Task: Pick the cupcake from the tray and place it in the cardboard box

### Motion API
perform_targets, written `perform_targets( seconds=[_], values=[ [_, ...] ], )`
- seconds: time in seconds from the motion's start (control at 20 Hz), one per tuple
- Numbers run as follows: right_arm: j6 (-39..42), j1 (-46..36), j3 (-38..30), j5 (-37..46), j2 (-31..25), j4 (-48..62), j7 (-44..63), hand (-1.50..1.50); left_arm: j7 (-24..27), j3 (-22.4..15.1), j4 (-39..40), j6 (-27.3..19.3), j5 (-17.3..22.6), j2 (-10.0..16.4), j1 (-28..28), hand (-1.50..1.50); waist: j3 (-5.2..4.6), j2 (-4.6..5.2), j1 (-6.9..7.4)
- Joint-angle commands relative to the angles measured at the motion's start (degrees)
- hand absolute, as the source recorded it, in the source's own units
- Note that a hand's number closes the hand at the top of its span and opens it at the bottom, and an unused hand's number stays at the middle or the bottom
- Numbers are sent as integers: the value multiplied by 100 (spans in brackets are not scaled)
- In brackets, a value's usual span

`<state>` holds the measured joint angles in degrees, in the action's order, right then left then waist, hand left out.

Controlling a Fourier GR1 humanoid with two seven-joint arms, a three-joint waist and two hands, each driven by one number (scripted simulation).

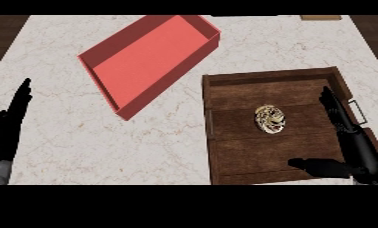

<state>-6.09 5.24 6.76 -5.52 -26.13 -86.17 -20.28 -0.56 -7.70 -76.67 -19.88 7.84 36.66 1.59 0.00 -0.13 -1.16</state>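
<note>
Head view: the right robot hand (358, 148) hangs open over the tray (244, 158), cupcake (270, 119) just left of its fingers (333, 108). The left robot hand (13, 114) rests open.

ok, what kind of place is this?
Likely a kitchen counter: a pale marble top, with a dark wooden tray holding a cupcake and an open red box to its left.
</note>
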Motion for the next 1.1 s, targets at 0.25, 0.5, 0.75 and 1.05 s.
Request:
perform_targets(
  seconds=[0.25, 0.5, 0.75, 1.05],
  values=[
    [266, 4, -35, 1289, -1412, -221, 551, -150, -536, -122, -85, -59, -329, -181, 473, 0, -6, 11, 96],
    [1221, -838, 358, 1463, -1875, -413, 1996, -150, -333, -54, -51, -23, -383, -241, 411, 0, -8, 16, 245],
    [2237, -1434, 717, 1535, -2167, -534, 3017, -150, -100, -6, 142, 113, -401, -344, 381, 0, -9, 22, 227],
    [2969, -2031, 989, 1527, -1497, -563, 4011, -150, -260, 102, 424, 247, -614, -512, 658, 0, -3, 20, 132]
  ],
)
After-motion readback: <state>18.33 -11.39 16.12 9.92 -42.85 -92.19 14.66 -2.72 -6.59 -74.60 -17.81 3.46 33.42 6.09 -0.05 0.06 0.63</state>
